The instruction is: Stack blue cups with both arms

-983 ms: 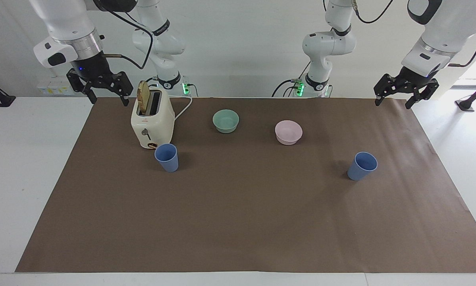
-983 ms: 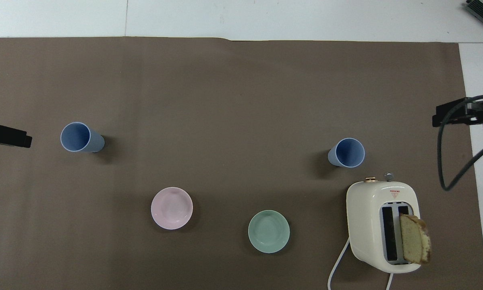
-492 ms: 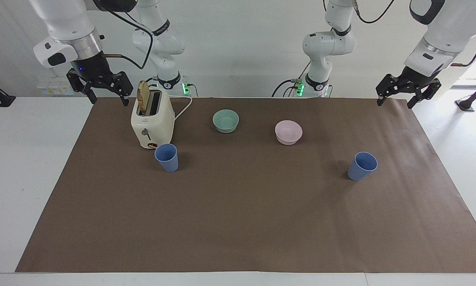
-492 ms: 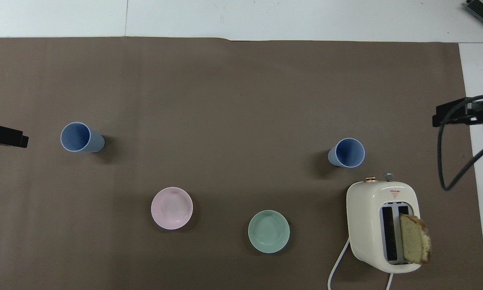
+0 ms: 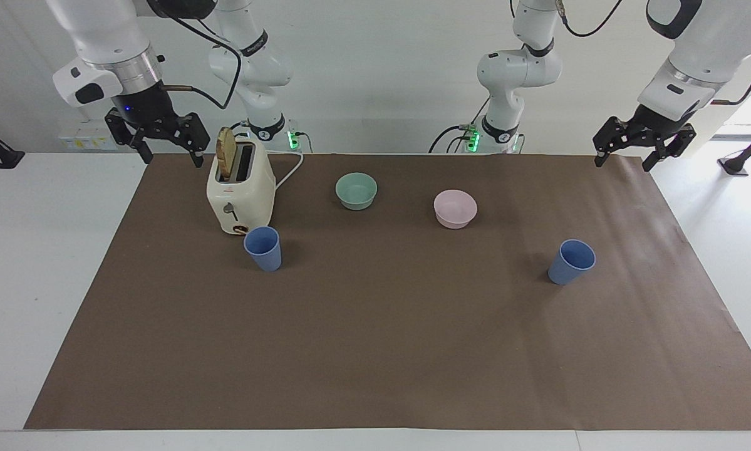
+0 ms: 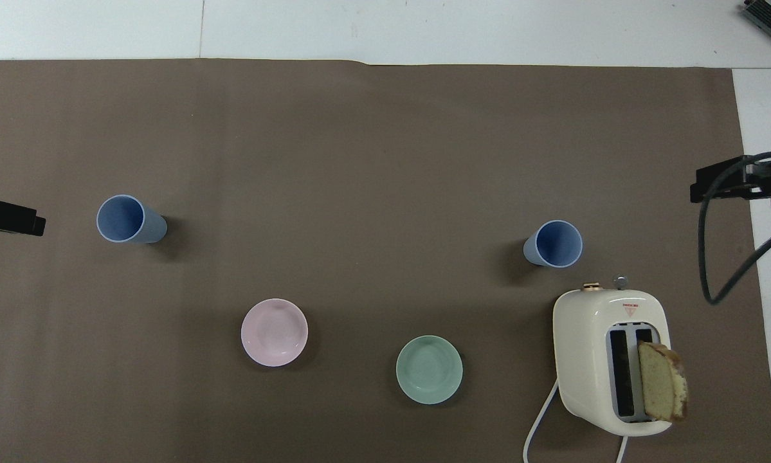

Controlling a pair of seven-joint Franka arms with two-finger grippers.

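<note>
Left gripper (image 5: 622, 161) is still, spread, empty, over the mat's (image 5: 375, 351) corner. Right gripper (image 5: 170, 158) unmoved, spread, empty beside the toaster (image 5: 240, 194). Blue cups (image 5: 263, 248) (image 5: 571, 262) untouched, apart.

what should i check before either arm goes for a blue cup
1. Both tapered blue plastic cups upright: one by the cream toaster, one toward the left arm's end: ok.
2. Cups empty: ok in the overhead view.
3. Left end effector open, holding nothing: ok.
4. Right end effector open, holding nothing: ok.
5. Room around the toaster-side cup: not ok, it stands close to the toaster.
6. Teal bowl and pink bowl apart from both cups: ok.
</note>
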